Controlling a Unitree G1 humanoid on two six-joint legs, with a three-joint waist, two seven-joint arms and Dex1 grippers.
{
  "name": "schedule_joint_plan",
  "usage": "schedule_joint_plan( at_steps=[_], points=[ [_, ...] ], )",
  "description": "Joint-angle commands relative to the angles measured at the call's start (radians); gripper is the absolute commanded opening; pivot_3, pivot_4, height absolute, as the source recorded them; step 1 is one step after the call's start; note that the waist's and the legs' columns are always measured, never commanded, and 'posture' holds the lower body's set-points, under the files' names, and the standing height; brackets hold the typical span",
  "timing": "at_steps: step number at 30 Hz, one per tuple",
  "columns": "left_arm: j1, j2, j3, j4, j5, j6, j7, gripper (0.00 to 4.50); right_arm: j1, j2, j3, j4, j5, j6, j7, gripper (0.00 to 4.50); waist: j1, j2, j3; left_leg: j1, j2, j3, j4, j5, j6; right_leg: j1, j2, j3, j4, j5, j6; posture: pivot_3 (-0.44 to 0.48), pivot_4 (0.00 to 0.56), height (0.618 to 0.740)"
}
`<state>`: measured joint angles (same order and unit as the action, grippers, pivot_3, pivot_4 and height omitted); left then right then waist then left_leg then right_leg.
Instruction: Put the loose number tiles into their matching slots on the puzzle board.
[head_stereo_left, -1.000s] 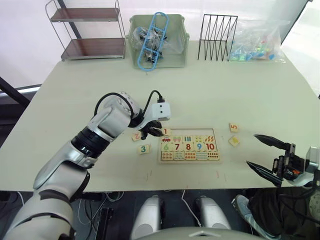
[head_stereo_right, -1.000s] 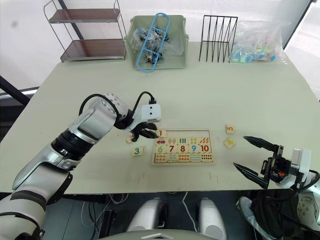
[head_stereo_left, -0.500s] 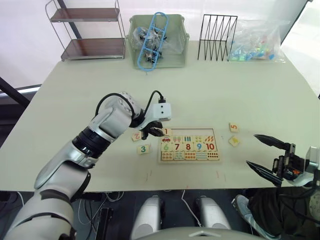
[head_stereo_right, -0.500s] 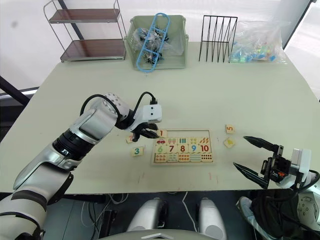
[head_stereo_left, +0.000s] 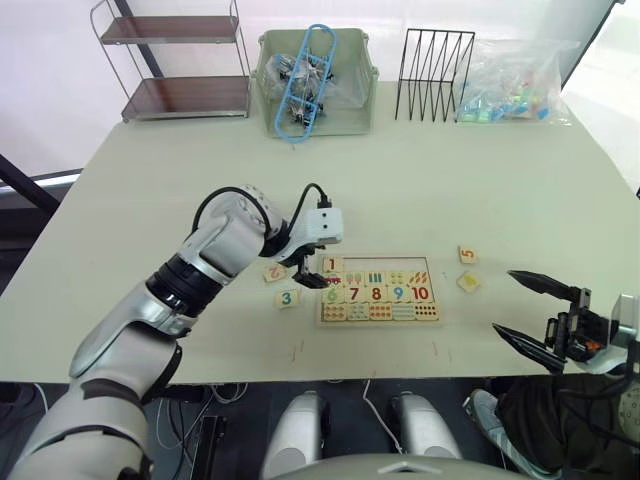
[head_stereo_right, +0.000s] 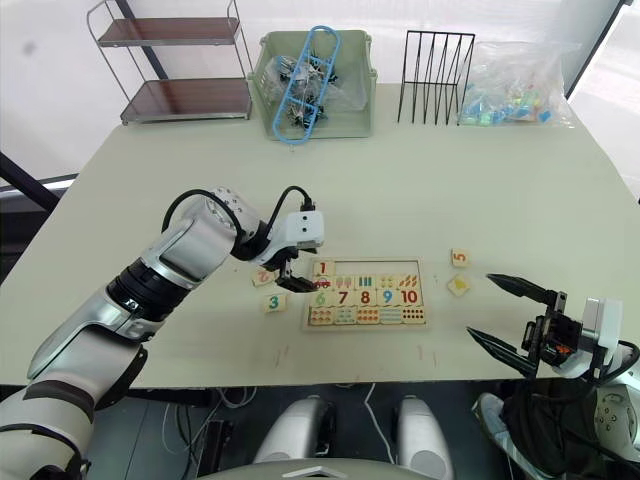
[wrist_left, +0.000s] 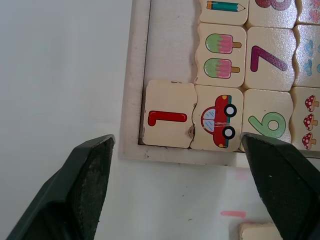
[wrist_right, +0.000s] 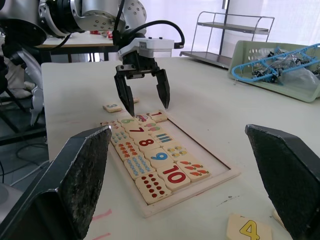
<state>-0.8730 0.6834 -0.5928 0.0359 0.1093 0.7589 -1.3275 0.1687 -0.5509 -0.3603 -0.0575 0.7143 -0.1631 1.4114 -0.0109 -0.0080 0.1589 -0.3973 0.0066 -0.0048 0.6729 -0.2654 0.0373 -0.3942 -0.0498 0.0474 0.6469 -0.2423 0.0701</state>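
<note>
The puzzle board (head_stereo_left: 400, 259) lies at the table's front middle. The 1 tile (wrist_left: 166, 118) sits in its top-left slot, next to the car picture. The other slots (head_stereo_left: 385, 266) of that top row are bare. My left gripper (head_stereo_left: 312, 277) hangs open just above that corner, one finger on each side of the 1 tile, holding nothing. Loose tiles 2 (head_stereo_left: 274, 271) and 3 (head_stereo_left: 288, 297) lie left of the board. Tiles 5 (head_stereo_left: 467, 254) and 4 (head_stereo_left: 467, 282) lie to its right. My right gripper (head_stereo_left: 503, 300) is open over the front right edge, empty.
Along the table's far side stand a two-level shelf (head_stereo_left: 180, 60), a green bin (head_stereo_left: 315, 85) with a blue clip-like object, a black wire rack (head_stereo_left: 435, 75) and a plastic bag (head_stereo_left: 515, 85) of small coloured parts.
My left gripper has opened and let go of the 1 tile, which now rests in the top-left slot. The right arm has not moved.
</note>
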Motion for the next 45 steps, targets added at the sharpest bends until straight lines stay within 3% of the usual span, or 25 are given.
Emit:
schedule_joint_plan(
  at_steps=[1,7,16,20,21,22,27,28,45],
  points=[
    [-0.041,0.006,0.033,0.015,-0.011,-0.009,-0.009,4.38,-0.001,0.002,-0.012,-0.008,0.010,-0.015,0.003,4.50,0.000,0.000,0.000,0.000,0.000,0.000,0.000,0.000,0.000,0.000,0.000,0.000,0.000,0.000,0.000,0.000,0.150,0.740],
    [-0.056,-0.030,0.124,0.089,-0.070,-0.064,0.034,4.38,0.007,0.004,-0.014,-0.014,0.011,-0.016,0.002,4.50,0.000,0.000,0.000,0.000,0.000,0.000,0.000,0.000,0.000,0.000,0.000,0.000,0.000,0.000,0.000,0.000,0.150,0.740],
    [0.033,-0.078,0.281,0.083,-0.188,-0.151,0.099,4.38,0.008,0.004,-0.019,-0.006,0.009,-0.020,0.000,4.50,0.000,0.000,0.000,0.000,0.000,0.000,0.001,0.000,0.000,0.000,0.000,0.000,0.001,0.000,0.000,0.000,0.150,0.740],
    [0.075,-0.110,0.329,0.117,-0.237,-0.242,0.106,3.42,0.000,0.004,-0.015,-0.001,0.006,-0.021,-0.002,4.50,0.001,0.000,0.000,0.000,0.000,-0.001,0.002,0.000,0.000,0.000,0.000,0.000,0.001,0.000,0.000,0.000,0.150,0.740],
    [0.086,-0.117,0.340,0.129,-0.250,-0.291,0.101,2.77,-0.003,0.004,-0.015,0.001,0.006,-0.021,-0.002,4.50,0.001,0.000,0.000,0.000,0.000,-0.001,0.002,0.000,0.000,0.000,0.000,0.000,0.001,0.000,0.000,0.000,0.150,0.740],
    [0.095,-0.123,0.348,0.139,-0.262,-0.334,0.091,2.48,-0.005,0.004,-0.015,0.003,0.005,-0.021,-0.001,4.50,0.001,0.000,0.000,0.000,0.000,-0.001,0.002,0.000,0.000,0.000,0.000,0.000,0.002,0.000,0.000,0.000,0.150,0.740],
    [0.126,-0.144,0.378,0.217,-0.283,-0.450,0.079,0.15,-0.009,0.005,-0.014,0.008,0.004,-0.024,-0.001,4.50,0.001,0.000,0.000,0.000,0.000,-0.001,0.002,0.000,0.000,0.000,0.000,0.000,0.002,0.000,0.000,0.000,0.150,0.740],
    [0.133,-0.141,0.372,0.233,-0.276,-0.476,0.072,0.03,-0.008,0.006,-0.014,0.008,0.004,-0.025,-0.001,4.50,0.001,0.000,0.000,0.000,0.000,0.000,0.002,0.000,0.000,0.000,0.000,0.000,0.002,0.000,0.000,0.000,0.150,0.740],
    [0.186,-0.153,0.335,0.381,-0.219,-0.641,0.029,0.03,0.001,-0.001,-0.026,0.019,0.009,-0.026,-0.002,4.50,0.000,0.000,0.000,0.000,0.000,0.000,0.002,0.000,0.000,0.000,0.000,0.000,0.002,0.000,0.000,0.000,0.150,0.740]
  ],
)
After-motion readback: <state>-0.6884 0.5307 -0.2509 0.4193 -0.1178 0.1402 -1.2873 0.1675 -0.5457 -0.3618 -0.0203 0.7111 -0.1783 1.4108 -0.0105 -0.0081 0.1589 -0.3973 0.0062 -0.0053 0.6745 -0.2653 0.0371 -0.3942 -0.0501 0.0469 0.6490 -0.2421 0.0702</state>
